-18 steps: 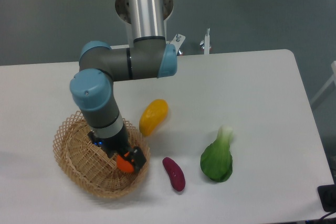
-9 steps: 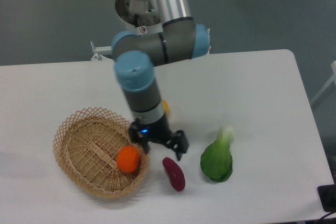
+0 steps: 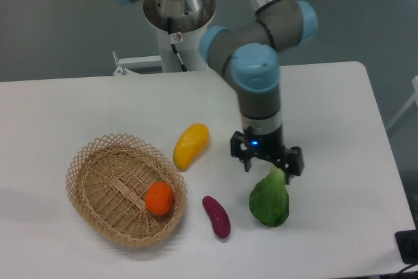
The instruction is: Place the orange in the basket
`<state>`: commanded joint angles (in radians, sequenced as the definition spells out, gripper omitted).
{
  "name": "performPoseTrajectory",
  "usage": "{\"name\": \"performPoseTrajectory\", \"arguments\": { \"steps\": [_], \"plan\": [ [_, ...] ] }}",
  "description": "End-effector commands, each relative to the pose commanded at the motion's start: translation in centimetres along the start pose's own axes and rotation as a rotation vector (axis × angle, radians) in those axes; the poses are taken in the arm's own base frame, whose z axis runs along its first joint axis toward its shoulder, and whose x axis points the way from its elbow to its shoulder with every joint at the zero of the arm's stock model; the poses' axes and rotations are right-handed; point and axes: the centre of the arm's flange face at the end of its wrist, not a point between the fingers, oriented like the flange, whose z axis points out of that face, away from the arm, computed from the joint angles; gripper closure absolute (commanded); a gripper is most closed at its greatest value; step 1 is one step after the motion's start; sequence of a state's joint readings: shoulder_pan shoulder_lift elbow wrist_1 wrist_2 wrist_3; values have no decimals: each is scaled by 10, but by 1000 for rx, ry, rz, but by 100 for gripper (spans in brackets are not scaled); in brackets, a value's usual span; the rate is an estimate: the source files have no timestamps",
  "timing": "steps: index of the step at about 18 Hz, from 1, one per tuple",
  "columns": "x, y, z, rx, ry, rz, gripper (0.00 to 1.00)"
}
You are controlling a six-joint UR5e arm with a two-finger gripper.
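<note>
The small round orange (image 3: 159, 198) lies inside the woven wicker basket (image 3: 98, 161), toward its right side. The basket stands at the front left of the white table. My gripper (image 3: 267, 164) hangs well to the right of the basket, high above the green leafy vegetable (image 3: 270, 200). Its fingers are spread apart and nothing is between them.
An elongated yellow-orange fruit (image 3: 191, 145) lies just right of the basket's far rim. A small purple eggplant-like item (image 3: 217, 216) rests between basket and green vegetable. The robot base (image 3: 177, 4) stands behind the table's far edge.
The gripper let go of the orange in the basket, rose, and swung right across the table; it now hangs open over the green vegetable. The orange stays in the basket.
</note>
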<state>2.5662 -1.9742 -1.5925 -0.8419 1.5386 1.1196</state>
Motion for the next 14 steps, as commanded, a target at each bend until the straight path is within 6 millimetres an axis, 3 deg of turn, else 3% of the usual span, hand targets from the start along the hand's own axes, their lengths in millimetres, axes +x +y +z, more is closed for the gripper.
{"name": "performPoseTrajectory", "arguments": {
  "steps": [7,14],
  "plan": [
    [-54,26,18,-27,17,72,0],
    [-55,37,18,-57,48,135,0]
  ]
}}
